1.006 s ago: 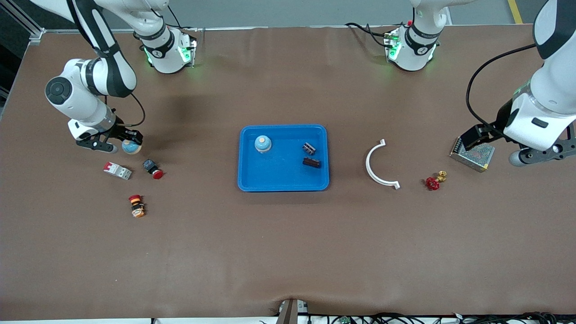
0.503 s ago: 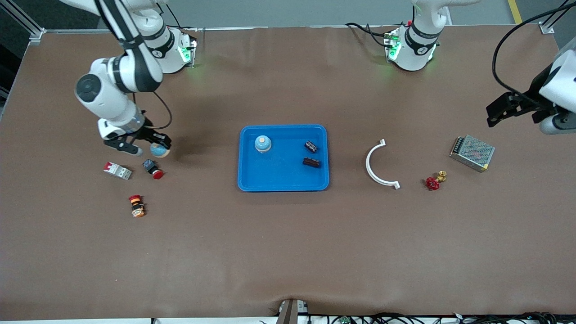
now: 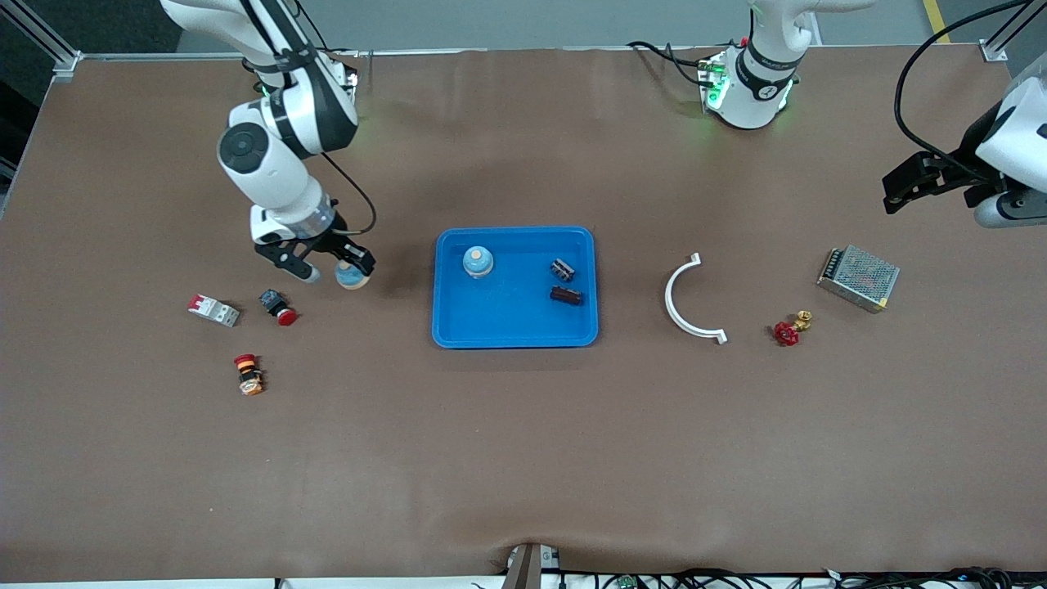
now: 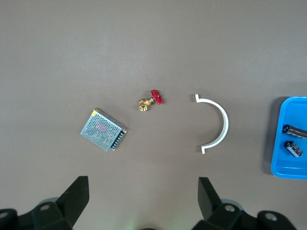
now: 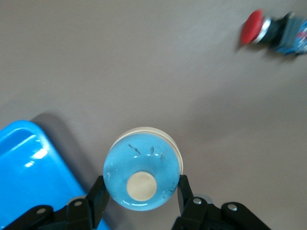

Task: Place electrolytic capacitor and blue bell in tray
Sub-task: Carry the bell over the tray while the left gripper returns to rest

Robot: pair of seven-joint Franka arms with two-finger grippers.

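Right wrist view shows the right pincer (image 5: pixel 139 203) clenched on a blue bell (image 5: pixel 142 175), tray (image 5: pixel 33 177) just beside; carry level over its rim, then lower before releasing; left pincer (image 4: pixel 144 203) waits released.

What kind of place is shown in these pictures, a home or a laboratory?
Most likely a robotics laboratory or test bench: two Franka arms are mounted at a brown-covered table, loose industrial parts such as a metal power supply and a red valve lie about, and cables run along the table's edge.
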